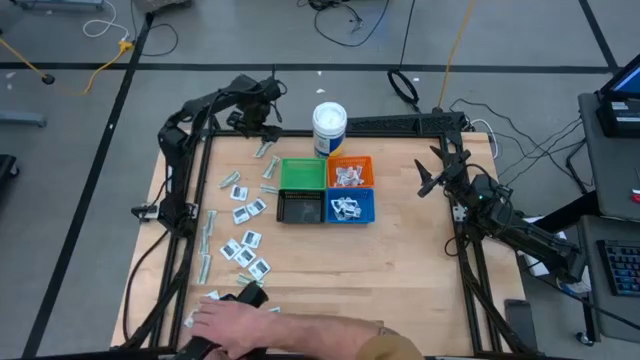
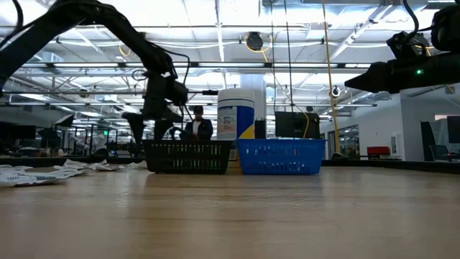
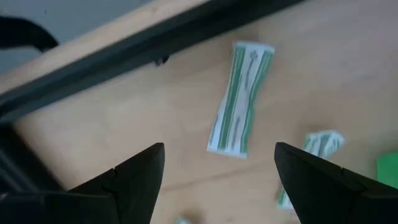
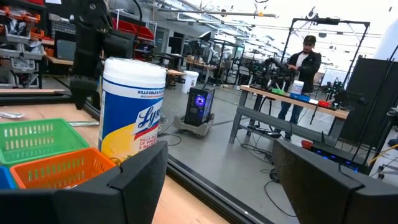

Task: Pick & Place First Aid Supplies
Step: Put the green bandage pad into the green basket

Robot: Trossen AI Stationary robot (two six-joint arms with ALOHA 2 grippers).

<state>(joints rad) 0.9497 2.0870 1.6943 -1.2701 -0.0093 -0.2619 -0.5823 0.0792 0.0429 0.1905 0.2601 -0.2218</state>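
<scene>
The first aid supplies [image 1: 243, 210], small flat white packets and slim pale-green strips, lie scattered on the left part of the wooden worktop [image 1: 400, 260] in the high view, and some more lie inside the orange square bin [image 1: 350, 172] and the blue square bin [image 1: 350, 207]. Only this view shows the green square bin [image 1: 302, 173] and the black square bin [image 1: 299, 207] together with them, the white cylindrical tub [image 1: 329, 128] behind, and a person's hand [image 1: 228, 322] at the near edge. The left tool [image 1: 268, 132] hangs over the far left strips; the right tool [image 1: 430, 176] waits at the right side.

The low view shows the black and blue bins side by side and a person in the room behind.

In the left wrist view the left tool stands wide and empty above a pale-green striped strip [image 3: 239, 98]; its print cannot be read.

The right wrist view shows the right tool [image 4: 221, 180] wide and empty. Here the tub label reads "KILLS COLD & FLU" and "Lysol". A person stands at a far bench.
</scene>
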